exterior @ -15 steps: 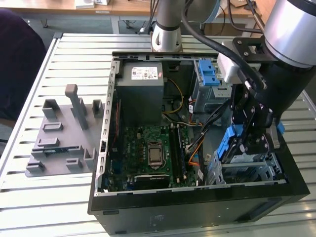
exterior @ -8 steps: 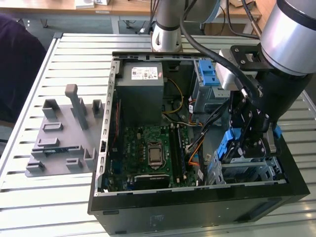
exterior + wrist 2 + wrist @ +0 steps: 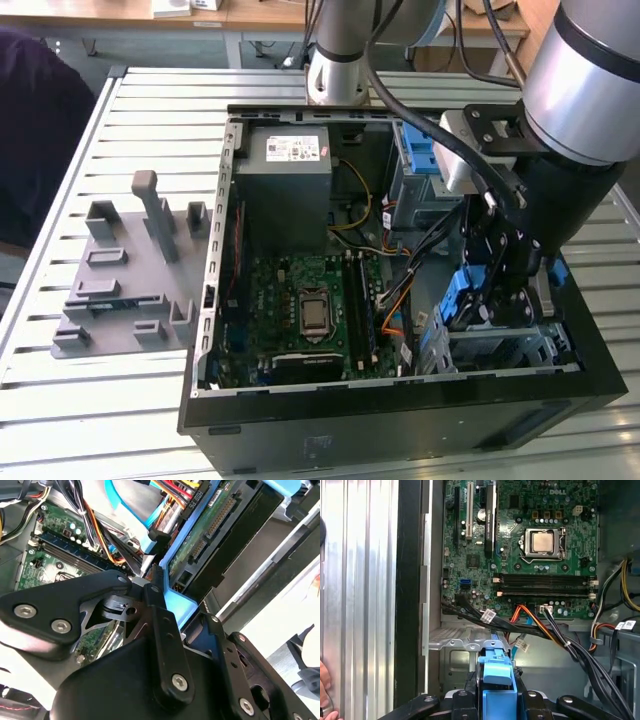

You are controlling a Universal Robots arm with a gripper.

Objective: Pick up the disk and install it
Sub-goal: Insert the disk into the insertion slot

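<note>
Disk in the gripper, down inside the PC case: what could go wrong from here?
1. The black gripper seems to pinch the rectangular disk by its blue plastic rail alone; it may tilt or slip if it meets the grey metal drive cage off-line.
2. The loose black and orange cable bundle runs right by the bay; it could snag or get pinched.

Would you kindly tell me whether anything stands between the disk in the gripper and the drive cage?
Possibly: the gripper holds the disk, a flat metal hard drive with blue plastic rails, near the grey metal drive cage, and a bundle of black and orange cables crosses right beside that cage.
</note>
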